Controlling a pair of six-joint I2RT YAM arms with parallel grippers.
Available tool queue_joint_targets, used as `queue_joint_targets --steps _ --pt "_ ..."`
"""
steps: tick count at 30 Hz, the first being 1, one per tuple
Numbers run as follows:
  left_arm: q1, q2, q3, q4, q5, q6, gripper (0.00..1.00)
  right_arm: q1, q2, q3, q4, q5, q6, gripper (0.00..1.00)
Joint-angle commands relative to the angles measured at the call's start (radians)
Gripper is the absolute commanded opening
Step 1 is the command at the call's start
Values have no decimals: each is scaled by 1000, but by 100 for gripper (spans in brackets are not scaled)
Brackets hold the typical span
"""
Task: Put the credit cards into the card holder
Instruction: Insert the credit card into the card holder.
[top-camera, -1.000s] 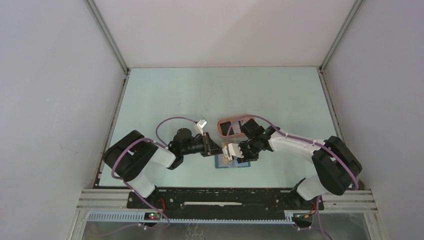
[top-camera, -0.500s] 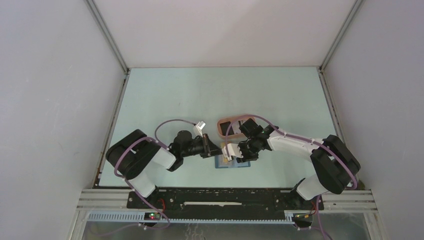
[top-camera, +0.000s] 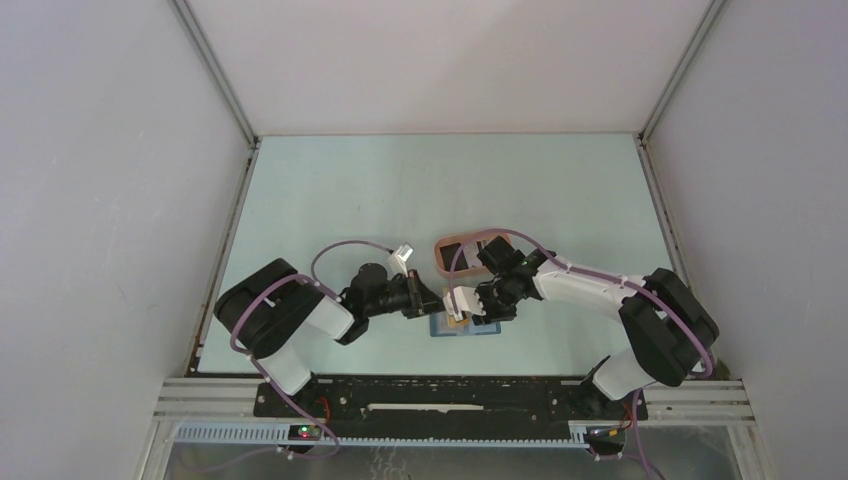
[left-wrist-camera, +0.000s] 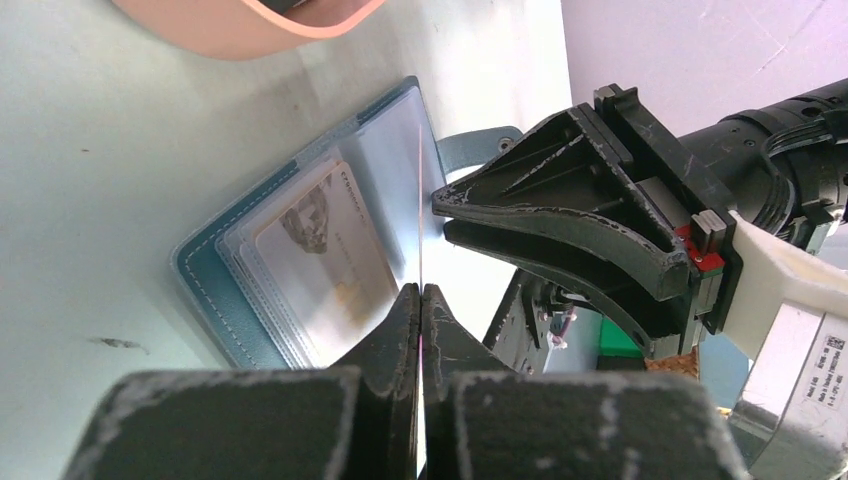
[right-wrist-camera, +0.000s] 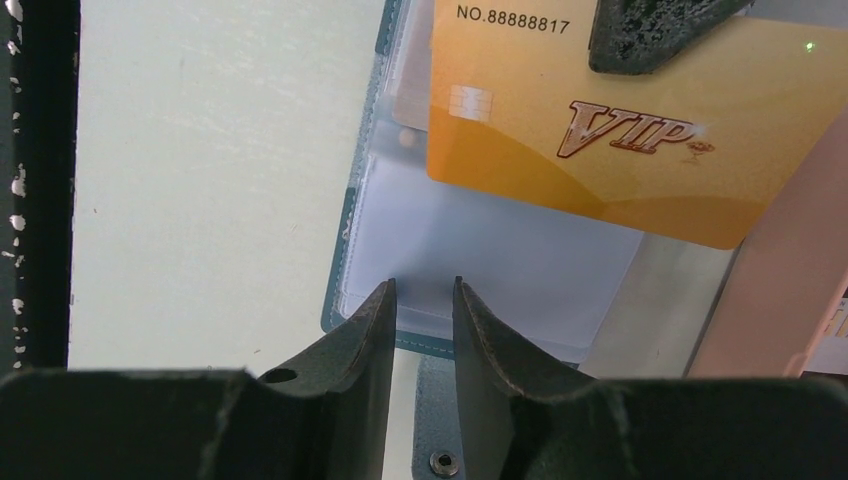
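Little has changed since the earlier frame: the left arm has come slightly closer to the right one, and the two tools almost meet over the card holder.

The left tool is fully closed on a gold card. It pinches the card by one edge, so in its own camera the card is only a thin line that goes out from the tips. I think the grip is at the edge so that the free end can go into a slot.

The card holder lies open on the counter, directly under both tools, and the gold card hangs above its clear sleeve. One pale card sits already in a sleeve on the other half.

The right tool has only a narrow gap between its fingers, and I see nothing between them. It stands over the edge of the holder by the snap tab, probably to keep the holder from sliding. The pink tray is just beyond the holder.
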Motion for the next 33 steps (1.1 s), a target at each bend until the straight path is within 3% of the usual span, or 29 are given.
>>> queue_joint_targets --steps 1,33 --pt "-6 -18 -14 -16 -30 25 0 10 22 14 -39 30 -3 35" --pt "-51 32 5 -32 -61 -24 0 16 33 24 -47 37 5 33"
